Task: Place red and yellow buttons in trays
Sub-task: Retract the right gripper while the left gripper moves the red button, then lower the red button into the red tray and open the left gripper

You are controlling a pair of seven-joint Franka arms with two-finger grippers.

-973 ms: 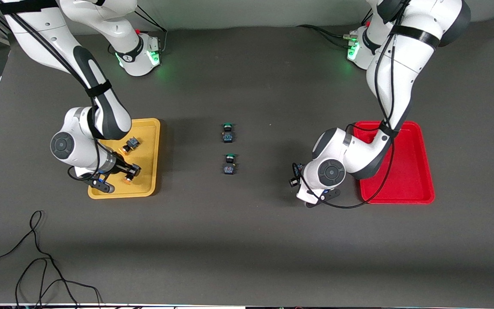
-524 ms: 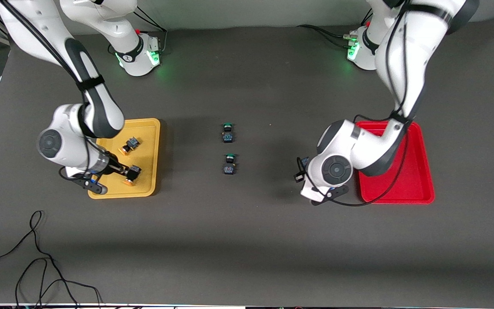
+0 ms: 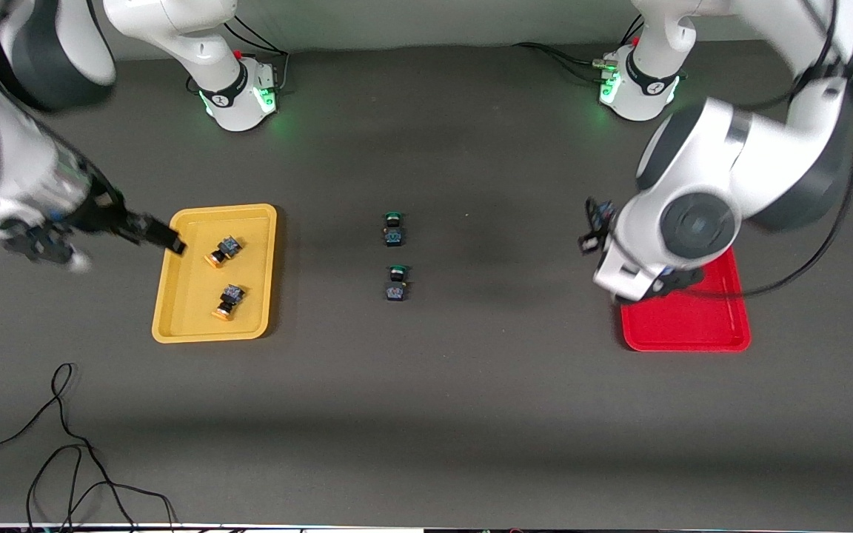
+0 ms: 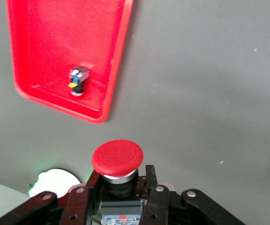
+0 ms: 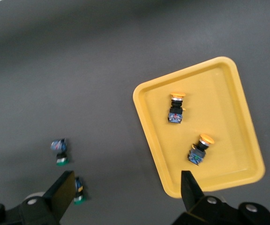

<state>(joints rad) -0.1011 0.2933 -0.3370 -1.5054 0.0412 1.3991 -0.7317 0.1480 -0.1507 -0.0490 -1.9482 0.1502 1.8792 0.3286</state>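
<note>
Yellow tray (image 3: 175, 311): holds 2 yellow-capped buttons, one (image 3: 222, 251) farther from the front camera, one (image 3: 229, 300) nearer. This colour appears done.

Red tray (image 3: 686, 326): 1 red button (image 4: 78, 79) lies inside, close to a rim corner, seen in the left wrist view.

Left gripper (image 4: 118, 204): raised over the table just beside the red tray, fingers clamped on the body of the second red button (image 4: 117, 158). Judged the 1 item left: carry over the red tray and release.

Right gripper (image 5: 125, 190): fingers spread, carrying nothing, up over the rim of the yellow tray.

2 green-capped buttons (image 3: 395, 255): on the table between the trays, well apart from the red tray; not part of the task.
</note>
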